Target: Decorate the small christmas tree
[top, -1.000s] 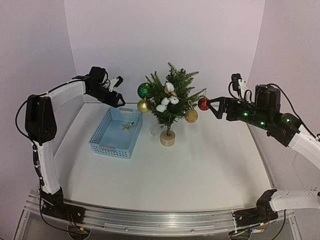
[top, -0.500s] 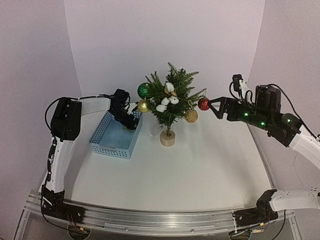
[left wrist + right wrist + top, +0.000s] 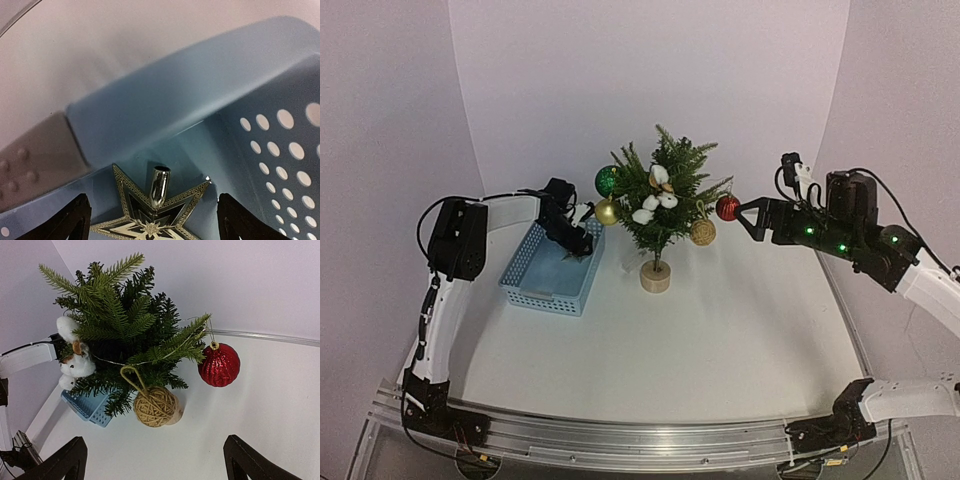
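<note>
Five ornaments hang on the small christmas tree (image 3: 680,170), and one star (image 3: 150,222) is not yet placed.
At the centre of the desk (image 3: 720,330) the one tree stands upright on its wooden disc. It carries one green ball (image 3: 606,180) at 10 o'clock, one gold ball (image 3: 607,211) at 9, one white fluffy cluster (image 3: 655,200) near the middle, one red ball (image 3: 727,207) at 3 and one twine ball (image 3: 703,232) at 4. Its tip is bare, so the work is judged nearly complete, with only the topper left. The single star lies in the one blue basket (image 3: 535,280), at 9 o'clock of the tree. The left hand (image 3: 152,225) is lowered over it with jaws wide, gripping nothing. The right hand (image 3: 157,462) hovers at 3 o'clock of the red ball, also wide and empty.
</note>
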Controlling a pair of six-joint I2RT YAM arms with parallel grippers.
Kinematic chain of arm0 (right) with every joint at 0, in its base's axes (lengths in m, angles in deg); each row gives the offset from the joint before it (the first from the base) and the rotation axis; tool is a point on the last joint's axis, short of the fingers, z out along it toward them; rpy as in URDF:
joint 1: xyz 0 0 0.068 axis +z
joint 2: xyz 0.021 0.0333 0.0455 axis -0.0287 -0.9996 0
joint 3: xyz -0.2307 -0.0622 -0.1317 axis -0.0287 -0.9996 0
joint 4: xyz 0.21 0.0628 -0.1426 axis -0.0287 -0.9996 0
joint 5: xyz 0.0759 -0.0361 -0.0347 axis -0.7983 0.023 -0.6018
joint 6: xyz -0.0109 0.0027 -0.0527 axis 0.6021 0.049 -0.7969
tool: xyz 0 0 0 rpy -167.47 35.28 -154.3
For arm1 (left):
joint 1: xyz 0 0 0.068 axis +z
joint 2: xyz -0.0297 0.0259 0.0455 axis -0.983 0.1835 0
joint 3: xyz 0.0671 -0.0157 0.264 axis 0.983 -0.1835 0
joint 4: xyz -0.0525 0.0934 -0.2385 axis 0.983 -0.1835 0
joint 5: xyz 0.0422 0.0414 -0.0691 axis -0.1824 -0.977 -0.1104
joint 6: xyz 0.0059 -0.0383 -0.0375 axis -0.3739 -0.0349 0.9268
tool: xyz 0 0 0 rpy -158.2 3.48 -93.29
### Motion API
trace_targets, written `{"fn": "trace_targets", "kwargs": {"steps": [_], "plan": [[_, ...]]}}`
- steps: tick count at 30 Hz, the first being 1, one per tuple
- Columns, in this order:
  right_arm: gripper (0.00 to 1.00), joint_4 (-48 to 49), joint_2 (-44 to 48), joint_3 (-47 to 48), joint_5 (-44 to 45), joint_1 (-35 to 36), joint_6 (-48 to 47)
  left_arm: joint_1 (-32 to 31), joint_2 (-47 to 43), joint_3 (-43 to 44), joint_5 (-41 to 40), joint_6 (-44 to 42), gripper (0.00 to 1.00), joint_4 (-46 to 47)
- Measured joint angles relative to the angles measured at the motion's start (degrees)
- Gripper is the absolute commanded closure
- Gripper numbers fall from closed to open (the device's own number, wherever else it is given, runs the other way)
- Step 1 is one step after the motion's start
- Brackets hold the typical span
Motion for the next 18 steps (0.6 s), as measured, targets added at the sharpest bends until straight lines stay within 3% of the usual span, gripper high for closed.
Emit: {"fn": "trace_targets", "kwargs": {"steps": [7,13,18], "plan": [[0.06,-0.11,-0.50,0.82,-0.02,0.00,-0.02,0.32,0.13,-0.01,1.88,-0.82,0.28,-1.16],[0.06,-0.13,-0.41,0.84,0.02,0.01,0.00,0.41,0.17,-0.20,2.69,-2.63,0.45,-2.37],[0.06,-0.13,0.46,0.84,0.13,0.01,0.02,0.92,-1.42,-3.81,4.92,-5.18,0.48,-1.03]]}}
